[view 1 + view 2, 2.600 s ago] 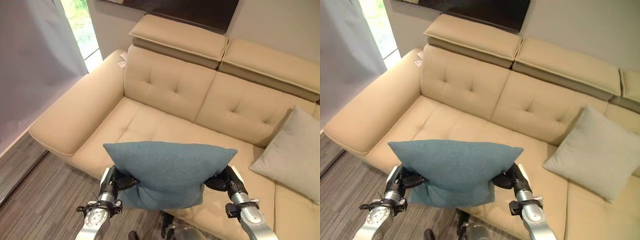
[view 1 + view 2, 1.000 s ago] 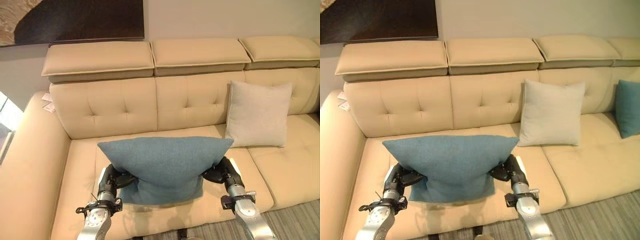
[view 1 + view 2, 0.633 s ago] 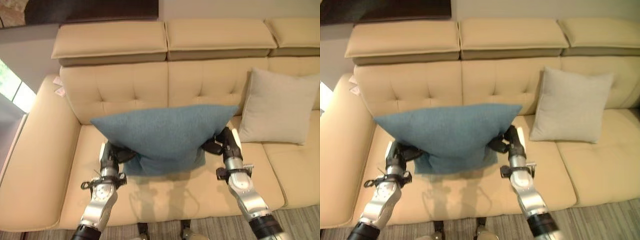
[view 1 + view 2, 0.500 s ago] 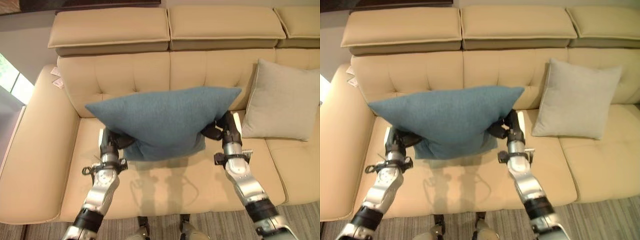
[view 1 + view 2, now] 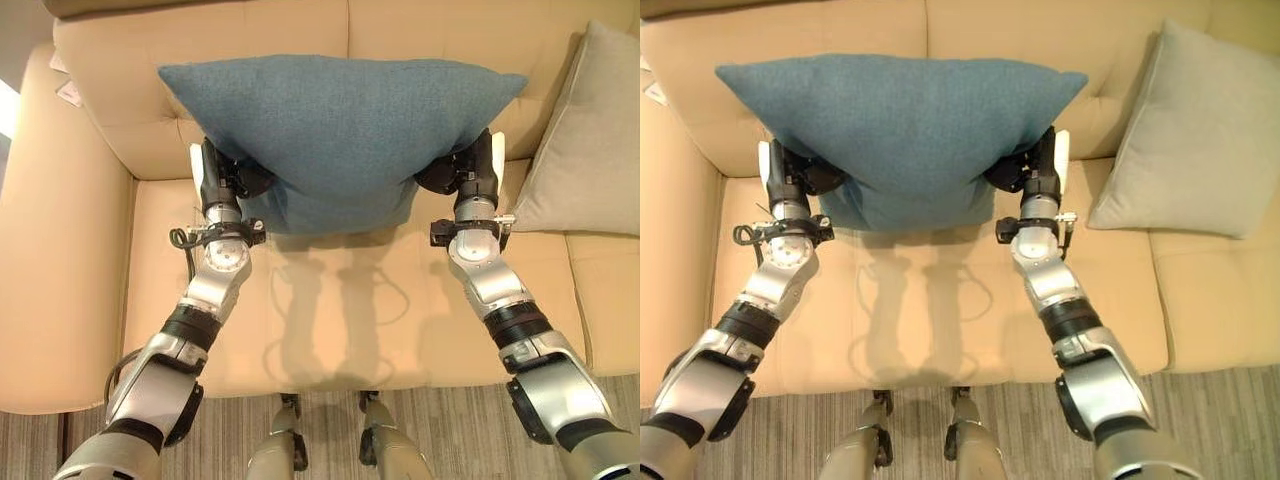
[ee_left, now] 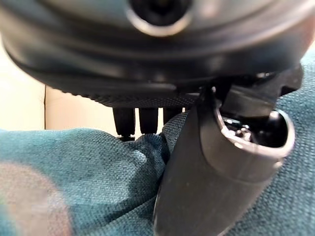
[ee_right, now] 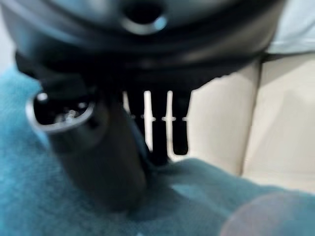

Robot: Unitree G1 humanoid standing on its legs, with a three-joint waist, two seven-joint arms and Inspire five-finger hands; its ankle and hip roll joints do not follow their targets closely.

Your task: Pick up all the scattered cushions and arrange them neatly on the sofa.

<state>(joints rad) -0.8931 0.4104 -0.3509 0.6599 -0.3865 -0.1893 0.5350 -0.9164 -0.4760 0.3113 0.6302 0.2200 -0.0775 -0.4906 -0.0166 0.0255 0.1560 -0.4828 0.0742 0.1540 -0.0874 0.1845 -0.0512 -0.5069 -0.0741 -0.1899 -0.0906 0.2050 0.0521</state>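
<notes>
Left hand (image 5: 232,180): fingertips hidden under blue cushion (image 5: 335,130).
Right hand (image 5: 462,170): fingertips likewise hidden.
Grey cushion (image 5: 592,130): cut by frame edge.

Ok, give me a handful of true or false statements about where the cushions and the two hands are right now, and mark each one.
1. Both hands grip the blue cushion, the left hand on one side and the right hand on the other. True.
2. The blue cushion lies flat on the floor. False: it is held up over the sofa seat, in front of the backrest.
3. A grey cushion leans against the backrest to the robot's right. True.
4. The grey cushion is in the right hand. False: that hand pinches the blue cushion, and the grey one stands apart from it.
5. The left hand hangs open and empty. False: its thumb and fingers pinch the blue fabric.
</notes>
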